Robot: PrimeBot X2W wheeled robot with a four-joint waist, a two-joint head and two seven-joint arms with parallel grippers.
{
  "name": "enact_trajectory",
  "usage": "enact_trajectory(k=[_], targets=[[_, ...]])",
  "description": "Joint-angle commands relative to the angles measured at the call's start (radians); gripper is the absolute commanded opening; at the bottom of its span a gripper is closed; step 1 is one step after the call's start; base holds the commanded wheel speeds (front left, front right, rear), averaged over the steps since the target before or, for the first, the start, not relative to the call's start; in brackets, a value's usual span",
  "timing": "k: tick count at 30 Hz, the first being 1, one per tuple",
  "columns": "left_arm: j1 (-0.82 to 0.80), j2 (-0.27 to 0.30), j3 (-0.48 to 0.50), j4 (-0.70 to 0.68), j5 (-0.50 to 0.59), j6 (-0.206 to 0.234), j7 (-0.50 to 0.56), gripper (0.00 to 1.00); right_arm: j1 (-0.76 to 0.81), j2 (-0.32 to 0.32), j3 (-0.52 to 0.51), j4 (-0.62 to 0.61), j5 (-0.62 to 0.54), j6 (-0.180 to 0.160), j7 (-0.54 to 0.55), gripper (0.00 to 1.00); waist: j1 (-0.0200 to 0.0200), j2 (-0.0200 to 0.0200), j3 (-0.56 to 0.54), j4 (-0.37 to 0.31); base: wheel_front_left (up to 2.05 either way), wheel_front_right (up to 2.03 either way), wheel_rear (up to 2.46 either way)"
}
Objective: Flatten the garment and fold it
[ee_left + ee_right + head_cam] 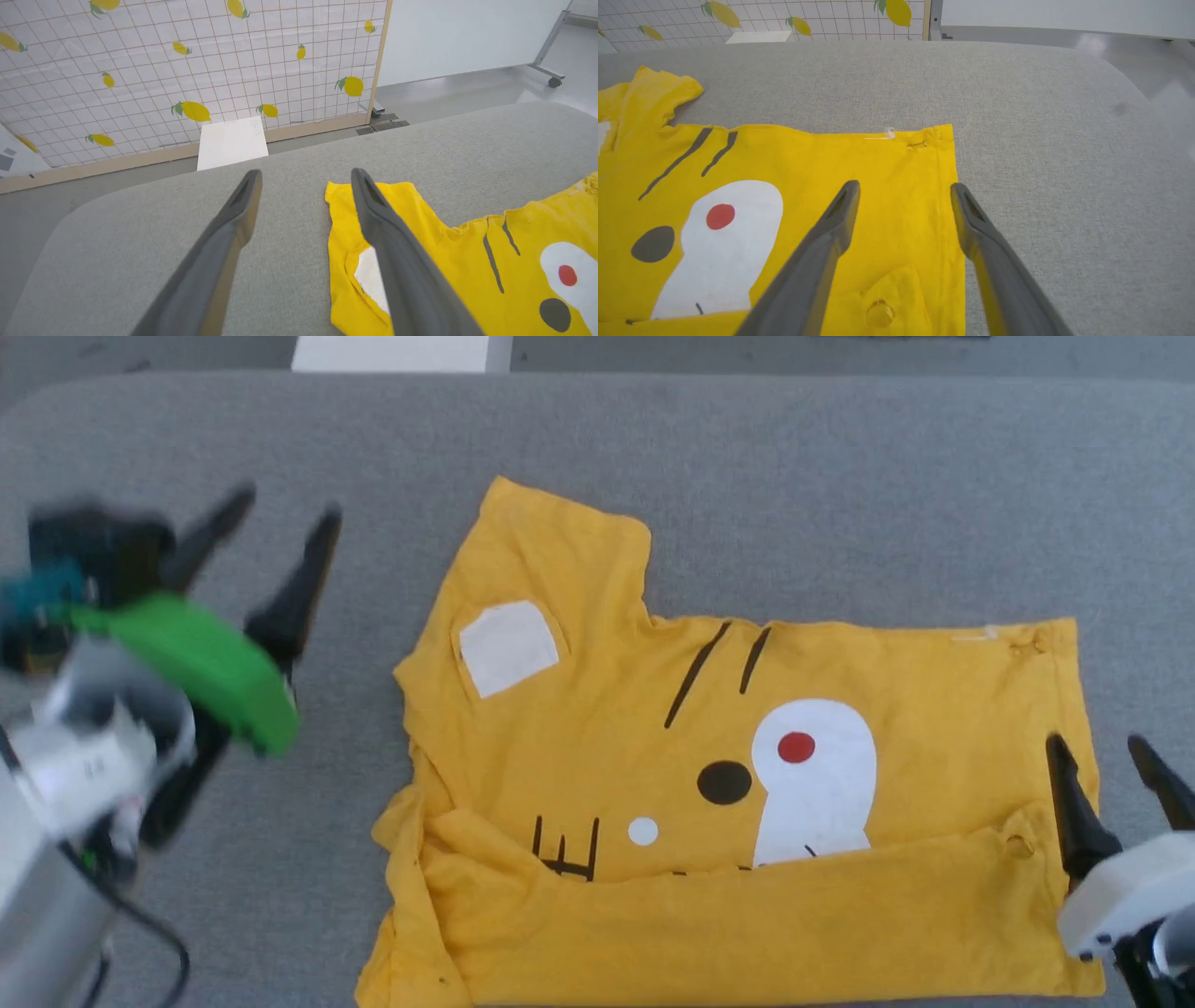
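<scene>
You've got the left gripper (287, 507) spread wide and empty, left of the garment (709, 803); right gripper (1097, 743) likewise spread at its right hem. Near edge folded over.

Logged garment (607, 728) as thin yellow cloth, matt, softly creased, stitched hem at 3 o'clock; printed patches flatter and smoother than the weave. Found table (887, 504) covered in grey felt-like cloth, matt, finely rough. Read fingers (224, 242) of left gripper (306, 173) and of right gripper (904, 185) as dark, matt, smooth, plastic by the look. Noted smooth white plastic shell (1130, 887) at 4 o'clock in head view; green cover (205, 663) at 9 o'clock too blurred to judge. Beyond table in left wrist view: lemon-print sheet (140, 70) at 11 o'clock, matt, in pale wood frame (379, 60); floor (444, 98) smooth, faint sheen; metal leg (546, 46) at 1 o'clock.
</scene>
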Motion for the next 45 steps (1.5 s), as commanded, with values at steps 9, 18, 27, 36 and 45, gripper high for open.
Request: enact_trajectory(k=[9,18,27,36,45], targets=[[-0.439,-0.073,-0.101,0.233,0.027,-0.198,0.21,1.0,-0.14,0.004,0.063,0.017,-0.034,-0.002,-0.077,1.0,0.0,0.0,0.218,-0.074,0.0,0.0,0.0],[-0.524,-0.1,-0.16,0.383,-0.007,-0.27,0.278,1.0,-0.184,0.016,0.091,0.047,-0.038,-0.002,-0.106,1.0,0.0,0.0,0.291,-0.142,0.0,0.0,0.0],[-0.514,-0.073,-0.17,0.48,-0.024,-0.273,0.312,1.0,-0.184,0.024,0.086,0.037,-0.038,-0.002,-0.11,1.0,0.0,0.0,0.333,-0.19,0.0,0.0,0.0],[-0.496,-0.06,-0.179,0.53,-0.04,-0.276,0.318,0.0,-0.194,0.024,0.075,0.002,-0.046,-0.002,-0.102,1.0,0.0,0.0,0.336,-0.199,0.0,0.0,0.0],[-0.488,-0.086,-0.187,0.54,-0.046,-0.281,0.266,0.0,-0.324,-0.073,0.092,-0.052,-0.004,-0.002,-0.009,1.0,0.0,0.0,0.291,-0.155,0.0,0.0,0.0]])
